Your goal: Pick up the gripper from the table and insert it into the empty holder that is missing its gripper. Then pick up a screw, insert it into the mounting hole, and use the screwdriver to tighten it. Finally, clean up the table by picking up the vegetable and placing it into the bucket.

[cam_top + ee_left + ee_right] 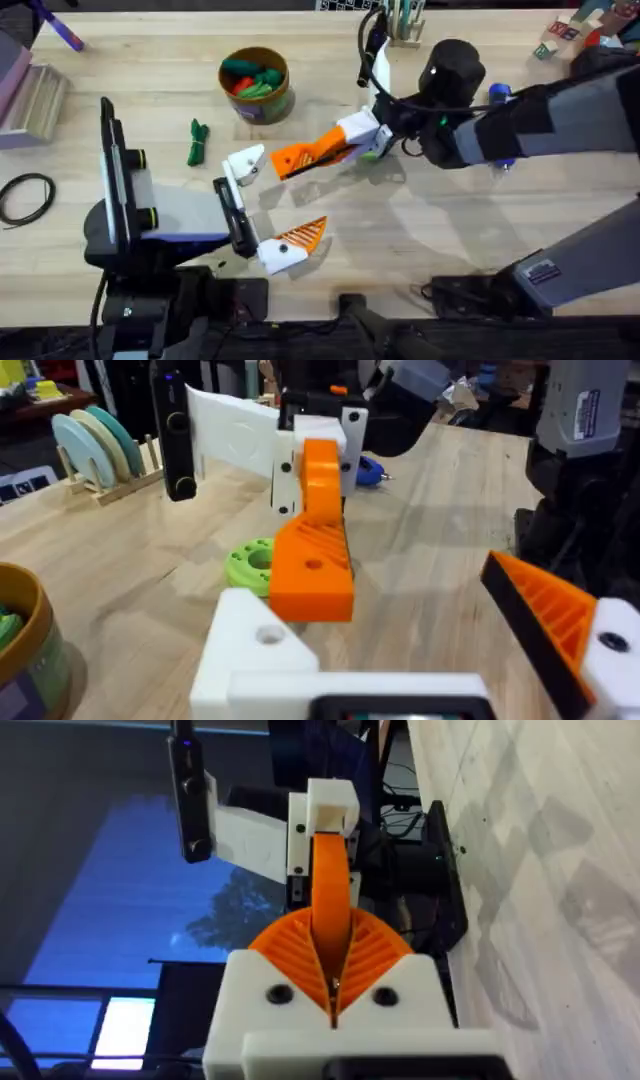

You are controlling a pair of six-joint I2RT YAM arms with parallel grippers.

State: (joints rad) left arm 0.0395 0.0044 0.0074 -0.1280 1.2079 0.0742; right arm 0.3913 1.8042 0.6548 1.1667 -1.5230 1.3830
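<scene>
My right gripper is shut on the orange gripper, gripping it between its ribbed pads. The piece's free end is just short of the left arm's empty white holder; it is not yet seated. My left gripper is open, its other mount carrying an orange finger. The dark-green vegetable lies on the table left of the holder. Behind it stands the bucket, with toy food inside. The blue screwdriver is partly hidden behind the right arm.
A lime-green disc lies on the table under the right gripper. A black cable loop and a grey box sit at the left. A plate rack and toy blocks are at the back.
</scene>
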